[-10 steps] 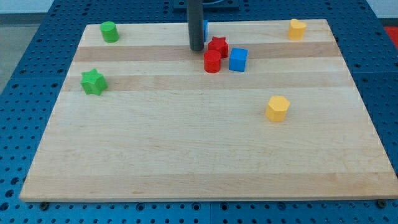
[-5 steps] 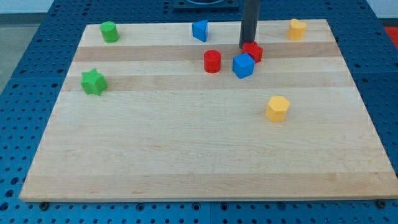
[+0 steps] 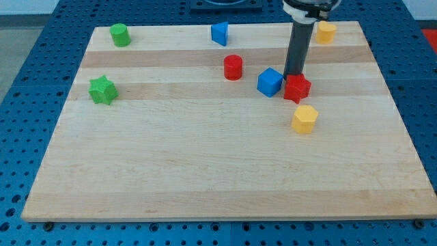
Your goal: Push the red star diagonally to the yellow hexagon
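Note:
The red star lies on the wooden board, right of centre, just above the yellow hexagon with a small gap between them. My tip stands at the star's upper edge, touching it. A blue cube sits right beside the star on its left.
A red cylinder sits left of the blue cube. Another blue block is at the view's top centre. A second yellow block is at the top right. A green cylinder and a green star are at the left.
My tip has swept right and down across the board, pushing the red star from beside the red cylinder, past the blue cube, to just above the yellow hexagon. The blue cube shifted slightly.

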You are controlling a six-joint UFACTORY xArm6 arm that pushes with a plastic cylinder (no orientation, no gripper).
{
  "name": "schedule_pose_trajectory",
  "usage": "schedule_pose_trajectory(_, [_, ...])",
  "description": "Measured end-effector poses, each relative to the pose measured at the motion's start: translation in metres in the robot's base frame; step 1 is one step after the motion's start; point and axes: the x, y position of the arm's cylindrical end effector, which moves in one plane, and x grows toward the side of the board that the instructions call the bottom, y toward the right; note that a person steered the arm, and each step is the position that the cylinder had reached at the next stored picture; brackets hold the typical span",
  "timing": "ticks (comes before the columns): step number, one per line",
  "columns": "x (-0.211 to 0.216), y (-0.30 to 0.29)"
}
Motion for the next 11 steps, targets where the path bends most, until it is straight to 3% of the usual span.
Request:
schedule_pose_trajectory(3, [0.016,-0.049])
schedule_pose_trajectory(5, [0.05,-0.052])
schedule_pose_trajectory(8, [0.049,-0.042])
schedule_pose_trajectory(11, [0.046,0.004])
